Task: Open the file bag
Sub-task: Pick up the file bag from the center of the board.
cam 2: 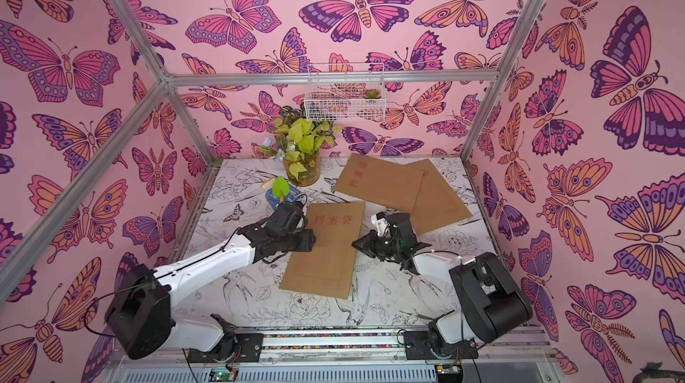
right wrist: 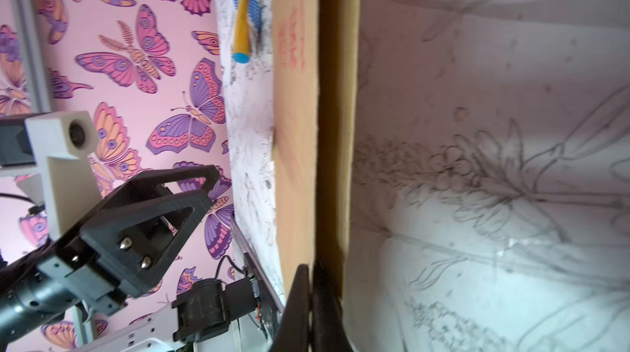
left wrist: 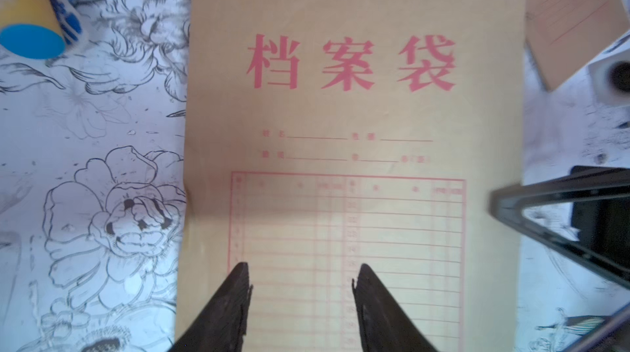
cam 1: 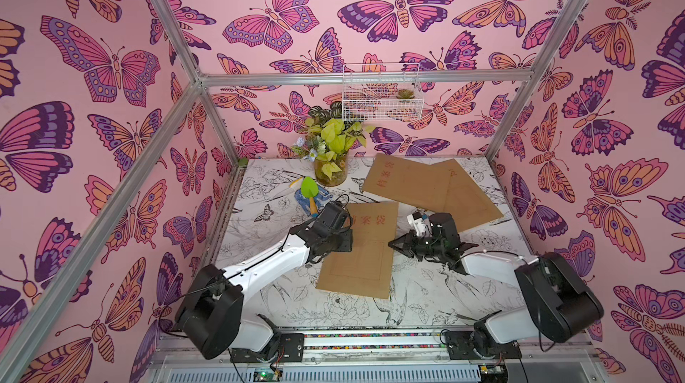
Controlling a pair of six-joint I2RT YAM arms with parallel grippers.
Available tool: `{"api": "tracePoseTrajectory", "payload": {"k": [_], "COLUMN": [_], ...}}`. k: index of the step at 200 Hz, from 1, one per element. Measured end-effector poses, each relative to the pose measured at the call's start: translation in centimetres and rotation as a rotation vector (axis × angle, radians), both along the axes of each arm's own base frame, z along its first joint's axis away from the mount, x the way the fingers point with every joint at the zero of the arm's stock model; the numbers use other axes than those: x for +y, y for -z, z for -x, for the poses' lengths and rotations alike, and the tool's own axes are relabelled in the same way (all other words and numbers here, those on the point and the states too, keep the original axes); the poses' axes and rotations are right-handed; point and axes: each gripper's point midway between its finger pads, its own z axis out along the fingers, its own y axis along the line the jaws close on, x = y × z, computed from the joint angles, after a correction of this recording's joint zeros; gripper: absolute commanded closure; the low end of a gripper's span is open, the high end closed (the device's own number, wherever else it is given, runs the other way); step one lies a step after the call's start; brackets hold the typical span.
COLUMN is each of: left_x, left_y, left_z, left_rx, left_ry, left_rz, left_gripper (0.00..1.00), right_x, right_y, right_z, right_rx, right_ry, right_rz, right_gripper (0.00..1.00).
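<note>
The file bag (left wrist: 354,111) lies flat right under the left gripper (left wrist: 302,270), whose jaws are spread above it. The right gripper (right wrist: 311,275) is pressed together, pinching the bag's side edge. The bag looks light, thin and bendy (paper tears easily), so lift it softly by the end ahead of the left gripper

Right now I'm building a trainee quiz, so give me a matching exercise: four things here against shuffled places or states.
1 left gripper
2 right gripper
3 trowel
4 wire basket

a on the back wall
b open above the file bag
c shut on the bag's edge
d beside the vase

Pairs: 1-b, 2-c, 3-d, 4-a
</note>
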Motion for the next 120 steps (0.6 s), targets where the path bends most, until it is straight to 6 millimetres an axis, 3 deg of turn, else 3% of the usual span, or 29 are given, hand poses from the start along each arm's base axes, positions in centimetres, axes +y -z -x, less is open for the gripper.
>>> {"api": "tracePoseTrajectory", "payload": {"k": [29, 63, 100, 120], "left_x": [-4.1, -7.1, -9.4, -10.9], "left_y": [-4.1, -6.8, -8.6, -8.2], "left_z": [3.8, 7.9, 11.0, 12.2], "left_rx": [-0.111, -0.213, -0.288, -0.303], "left_ry": [0.152, 0.301, 0.422, 0.485], "left_rz": [-0.055, -0.116, -0.145, -0.173], "left_gripper": [0.31, 0.15, 0.06, 0.05], "right_x": [-1.8, -4.3, -6.4, -6.9], "right_y": [-3.8, -7.0, -7.9, -8.1], "right_z": [0.5, 0.8, 1.2, 1.3], "right_rx": [-0.061, -0.062, 0.006, 0.043], "right_ry": [0.096, 0.253, 0.394, 0.44], "right_rz": [0.017, 0.036, 0.04, 0.036], "right_gripper": [1.0, 1.0, 1.0, 1.0]}}
